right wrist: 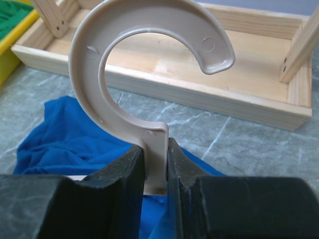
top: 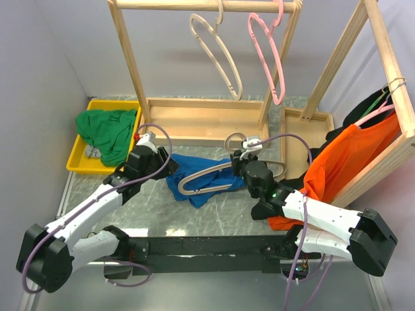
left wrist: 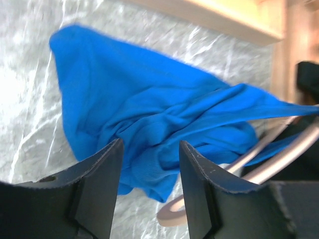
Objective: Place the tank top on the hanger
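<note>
Tank top [top: 194, 184] lying crumpled on the grey marble-look table [top: 214, 217], front-middle, just ahead of the wooden rack base [top: 194, 120]. Beige hanger [top: 206, 170] flat-ish over the blue fabric, shoulders on top of it, hook end toward the rack base.

Right gripper [top: 241, 154]: clamped tight on the hanger neck right below the hook. Super clear from the wrist cam, w/ both fingers [right wrist: 124, 169] pressed against the stem and the hook [right wrist: 87, 64] sticking up above them. Blue fabric [right wrist: 60, 139] underneath.

Left gripper [top: 167, 166]: up above the left edge of the top. In the wrist cam, jaws parted w/ nothing in the gap [left wrist: 149, 149], blue fabric below. Not actually pinching it. Bit of hanger [left wrist: 279, 154] poking out bottom right there.

Other stuff:
- 2nd beige hanger [top: 217, 55] + pink hanger [top: 269, 58] up on the rack rail
- green garment [top: 107, 133] in the yellow bin [top: 76, 159], far left
- orange shirt [top: 350, 155] hanging on the right-side rack
</note>
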`<state>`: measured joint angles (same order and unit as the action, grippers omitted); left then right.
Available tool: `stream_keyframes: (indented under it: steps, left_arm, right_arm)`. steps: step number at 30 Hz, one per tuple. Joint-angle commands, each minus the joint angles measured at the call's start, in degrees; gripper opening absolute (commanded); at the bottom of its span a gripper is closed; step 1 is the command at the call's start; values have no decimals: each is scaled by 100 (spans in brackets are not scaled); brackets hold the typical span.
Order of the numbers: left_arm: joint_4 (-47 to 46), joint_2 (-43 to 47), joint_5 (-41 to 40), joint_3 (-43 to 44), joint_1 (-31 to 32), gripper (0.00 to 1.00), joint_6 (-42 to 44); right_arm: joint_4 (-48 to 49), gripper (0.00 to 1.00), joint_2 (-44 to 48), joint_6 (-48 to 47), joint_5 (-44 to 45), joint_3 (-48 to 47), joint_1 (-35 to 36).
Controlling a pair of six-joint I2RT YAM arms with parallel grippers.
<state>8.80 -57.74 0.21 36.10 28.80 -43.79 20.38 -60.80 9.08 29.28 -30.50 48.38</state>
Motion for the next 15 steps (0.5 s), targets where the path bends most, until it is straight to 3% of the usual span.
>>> stream_keyframes:
  steps: [1,15]
  left_arm:
    - [-44,-343,216,82,38,53,-86]
    - [-168,-1143,-195,222,908,48,-226]
  right_arm:
    - [317,0,182,-178,394,149,145]
    - [300,0,314,-267,693,203,260]
